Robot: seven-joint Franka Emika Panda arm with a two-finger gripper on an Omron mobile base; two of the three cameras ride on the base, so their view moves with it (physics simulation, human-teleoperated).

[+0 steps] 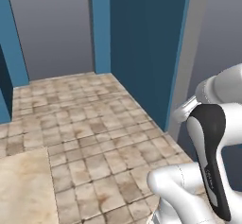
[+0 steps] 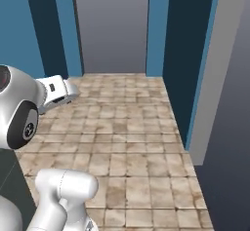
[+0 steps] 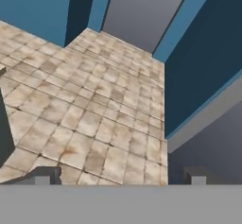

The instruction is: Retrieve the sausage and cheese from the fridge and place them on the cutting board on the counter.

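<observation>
The approach step is in hand; the hand [image 3: 120,178] hangs released and empty above the tiled floor [image 1: 90,124], blue walls [image 1: 142,43] ahead; sausage, cheese and fridge lie somewhere unseen; next, I judge, the base must drive to the fridge.

**Surfaces around you: stone tile, matt paint, glossy plastic**

You had a floor [image 1: 94,138] of tan stone-look tiles under you, mottled with brown stains and cut by darker grout lines, dull rather than shiny. Toward the lower left of the left base view you could see a paler slab [image 1: 23,190], smoother and unjointed, with a marbled look. The blue walls [image 1: 142,48] looked like flat matt paint, and the grey panel [image 2: 114,25] between them was equally plain. Your arm [image 1: 208,147] showed smooth, glossy white plastic with dark, satin joint covers.
</observation>
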